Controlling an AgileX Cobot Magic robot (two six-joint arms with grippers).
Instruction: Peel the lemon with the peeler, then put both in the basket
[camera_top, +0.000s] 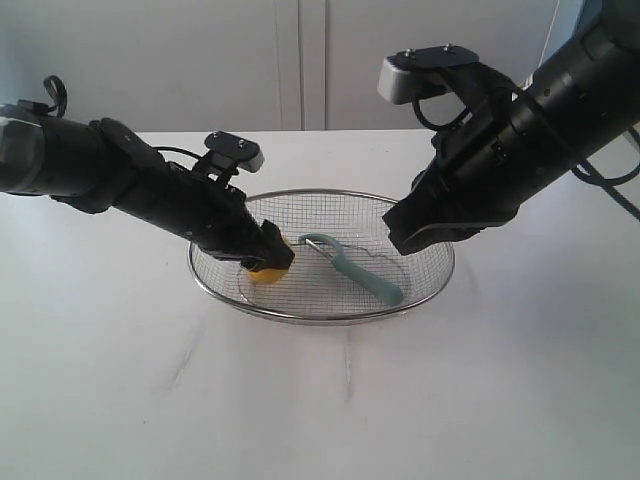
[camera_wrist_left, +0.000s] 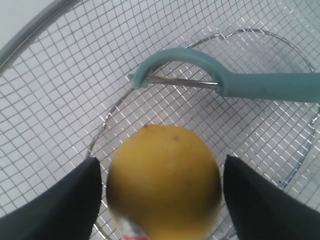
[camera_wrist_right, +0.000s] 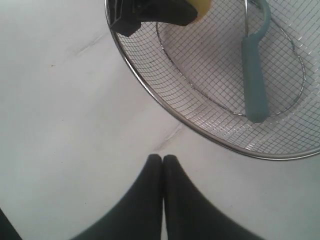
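Spreading across the whole bottom of the outside view, a white table (camera_top: 100, 400). Reaching in from the left edge, a thick black left arm (camera_top: 120, 185); reaching in from the upper right corner, a thick black right arm (camera_top: 520, 140). Sitting in the middle of the frame on the table, the big oval basket (camera_top: 320, 318) of silver wire mesh with a shiny rim. Dipping into the left side of the basket, the left gripper (camera_top: 272, 258), spread wide, with one black finger (camera_wrist_left: 65, 205) at the lower left of the left wrist view and another at the lower right. Between them the lemon (camera_wrist_left: 165, 180), not squeezed, a thin strip of mesh showing on each side of it. Hanging by the right side of the basket in the outside view, the right gripper (camera_top: 400, 238), up off the mesh. Low in the middle of the right wrist view, its two black fingers (camera_wrist_right: 150, 200) pressed flat together, holding nothing. Lying flat on the mesh in the middle of the basket, the peeler (camera_top: 365, 275), curved teal head toward the lemon, long pale teal handle pointing to the lower right of the outside view. Resting on the basket floor just left of that head, the small yellow lemon, near it but not touching. Peeking out at the very bottom of the left wrist view, a blurry bit of red and white sticker (camera_wrist_left: 131, 229).
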